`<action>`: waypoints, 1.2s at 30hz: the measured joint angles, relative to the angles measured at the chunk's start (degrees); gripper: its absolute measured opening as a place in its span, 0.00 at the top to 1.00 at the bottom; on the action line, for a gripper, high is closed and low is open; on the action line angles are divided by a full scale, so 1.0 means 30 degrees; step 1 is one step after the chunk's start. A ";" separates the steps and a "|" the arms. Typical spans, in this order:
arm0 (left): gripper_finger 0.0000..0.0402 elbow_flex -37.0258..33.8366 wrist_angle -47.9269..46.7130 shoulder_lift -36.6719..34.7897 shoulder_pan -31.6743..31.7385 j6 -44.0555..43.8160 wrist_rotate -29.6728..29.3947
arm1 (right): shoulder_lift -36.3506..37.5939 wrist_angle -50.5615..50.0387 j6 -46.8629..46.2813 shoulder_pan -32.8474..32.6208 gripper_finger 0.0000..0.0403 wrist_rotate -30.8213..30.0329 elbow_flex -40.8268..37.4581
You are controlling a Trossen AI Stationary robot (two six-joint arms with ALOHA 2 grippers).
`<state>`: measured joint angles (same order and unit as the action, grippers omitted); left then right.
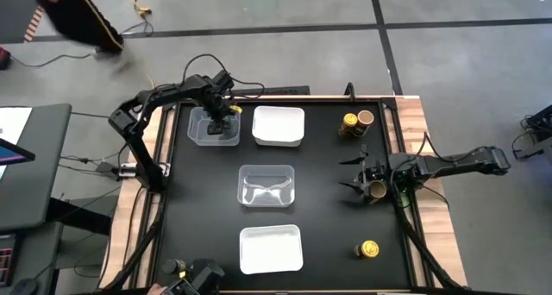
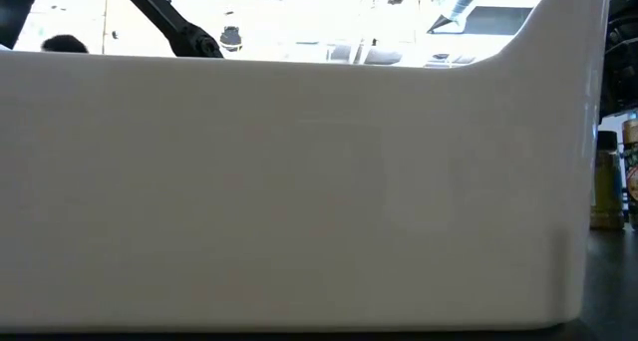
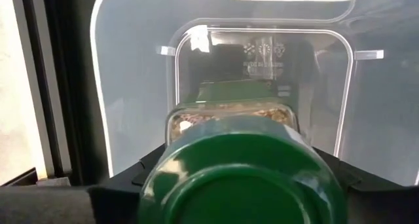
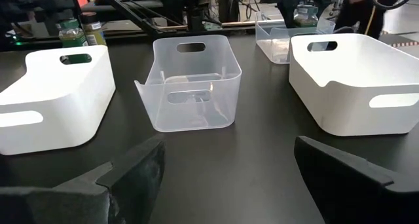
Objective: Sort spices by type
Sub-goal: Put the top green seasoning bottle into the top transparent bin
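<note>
Green-lidded jar (image 3: 242, 178): you see it between the left gripper's (image 1: 221, 122) fingers, inside the clear tray (image 1: 200, 133) at the table's far left corner.
Left jaws: they sit on either side of the jar; you cannot tell whether they pinch it or have let go.
Right gripper (image 1: 362, 176): it waits at the table's right edge with fingers (image 4: 131, 168) spread wide, a tan-lidded jar (image 1: 377, 189) just beside it.
Other jars: a yellow-lidded jar (image 1: 350, 122) and a second tan-lidded jar (image 1: 365, 118) touch near the far right corner; another yellow-lidded jar (image 1: 369, 248) stands near right.
Other trays: you have a white tray (image 1: 278, 127), a clear middle tray (image 1: 266, 185) and a near white tray (image 1: 270, 248).
</note>
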<state>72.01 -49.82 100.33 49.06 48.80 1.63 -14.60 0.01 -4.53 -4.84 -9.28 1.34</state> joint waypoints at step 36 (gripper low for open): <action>0.41 0.0003 0.0232 0.0015 0.0000 -0.0080 0.0073 | 0.0002 -0.0007 0.0004 0.0001 0.10 -0.0004 -0.0004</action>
<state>72.02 -49.12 100.38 49.06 48.56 1.85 -14.59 -0.01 -4.52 -4.84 -9.30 1.32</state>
